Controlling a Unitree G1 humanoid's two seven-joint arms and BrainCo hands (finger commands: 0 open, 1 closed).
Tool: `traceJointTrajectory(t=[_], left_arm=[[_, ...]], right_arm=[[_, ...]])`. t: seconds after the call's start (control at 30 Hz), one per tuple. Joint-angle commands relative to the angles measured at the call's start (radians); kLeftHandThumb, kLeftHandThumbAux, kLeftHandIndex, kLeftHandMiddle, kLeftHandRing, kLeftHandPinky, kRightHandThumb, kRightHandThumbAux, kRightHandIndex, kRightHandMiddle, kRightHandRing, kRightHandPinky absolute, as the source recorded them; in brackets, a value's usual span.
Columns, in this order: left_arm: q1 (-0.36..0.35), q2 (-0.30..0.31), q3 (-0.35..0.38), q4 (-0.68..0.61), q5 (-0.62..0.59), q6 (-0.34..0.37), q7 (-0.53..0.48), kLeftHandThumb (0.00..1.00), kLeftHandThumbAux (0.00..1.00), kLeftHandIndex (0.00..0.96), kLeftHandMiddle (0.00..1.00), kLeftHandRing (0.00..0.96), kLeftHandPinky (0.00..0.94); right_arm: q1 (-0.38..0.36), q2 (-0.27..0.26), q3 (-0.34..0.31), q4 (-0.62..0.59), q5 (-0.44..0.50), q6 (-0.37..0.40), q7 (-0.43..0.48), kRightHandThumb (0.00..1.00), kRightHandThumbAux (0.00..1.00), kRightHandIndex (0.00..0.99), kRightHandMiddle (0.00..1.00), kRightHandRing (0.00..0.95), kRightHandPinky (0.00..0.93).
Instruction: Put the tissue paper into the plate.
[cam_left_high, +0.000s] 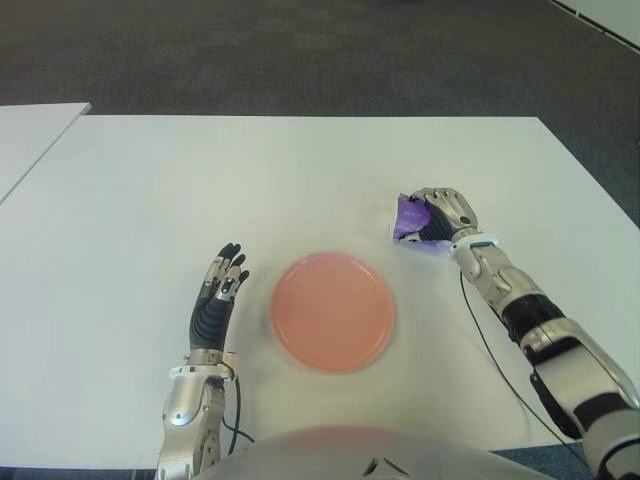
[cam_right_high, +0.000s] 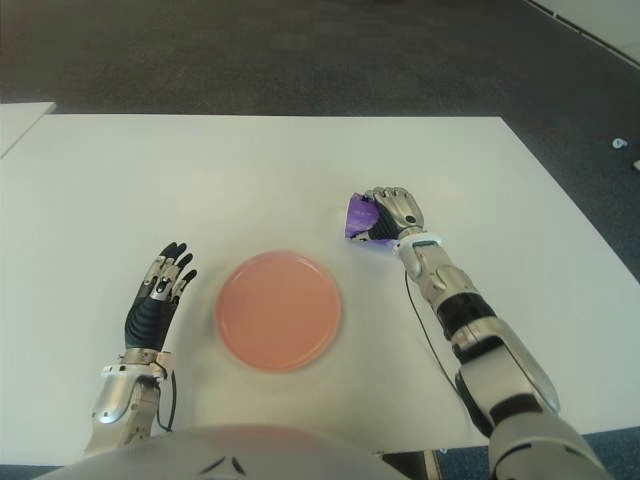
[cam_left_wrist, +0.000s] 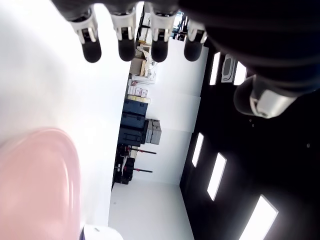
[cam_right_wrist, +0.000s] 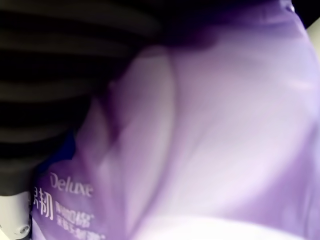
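Right of the pink plate (cam_left_high: 333, 312), the right robot hand (cam_left_high: 445, 213) clasps a purple tissue packet (cam_left_high: 410, 220).

Table (cam_left_high: 300, 170): smooth matt white top. Plate (cam_left_high: 332, 311): smooth pink plastic, slight sheen. Tissue paper (cam_left_high: 411, 218), right of the plate: glossy purple plastic wrap, printed and creased. Right hand (cam_left_high: 445, 212) and left hand (cam_left_high: 220, 290): silvery metal-look shells with matt black palms.
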Motion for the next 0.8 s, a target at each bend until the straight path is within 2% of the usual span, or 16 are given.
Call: traceJointTrajectory(t=[0.03, 0.27, 0.5, 0.63, 0.8], left_arm=[[-0.015, -0.001, -0.002, 0.041, -0.007, -0.019, -0.016, 0.088, 0.341, 0.000, 0.000, 0.000, 0.000], [-0.024, 0.003, -0.004, 0.054, -0.001, -0.031, -0.017, 0.090, 0.339, 0.000, 0.000, 0.000, 0.000], [-0.036, 0.023, 0.001, 0.066, 0.007, -0.032, -0.030, 0.080, 0.334, 0.000, 0.000, 0.000, 0.000], [-0.038, 0.029, 0.002, 0.059, 0.003, -0.018, -0.031, 0.078, 0.333, 0.000, 0.000, 0.000, 0.000], [-0.037, 0.030, 0.001, 0.053, -0.010, -0.011, -0.033, 0.082, 0.334, 0.000, 0.000, 0.000, 0.000]], right_arm=[[0.075, -0.045, -0.079, -0.231, -0.011, 0.059, 0.048, 0.962, 0.651, 0.421, 0.519, 0.487, 0.236], [0.136, -0.043, -0.165, -0.482, -0.003, 0.132, 0.149, 0.962, 0.652, 0.424, 0.512, 0.484, 0.347], [0.169, -0.004, -0.236, -0.689, 0.003, 0.248, 0.274, 0.996, 0.662, 0.404, 0.500, 0.497, 0.447], [0.185, 0.033, -0.272, -0.835, 0.017, 0.319, 0.361, 0.999, 0.664, 0.392, 0.493, 0.499, 0.463], [0.201, 0.067, -0.277, -0.918, -0.005, 0.358, 0.421, 0.999, 0.665, 0.388, 0.491, 0.506, 0.465]])
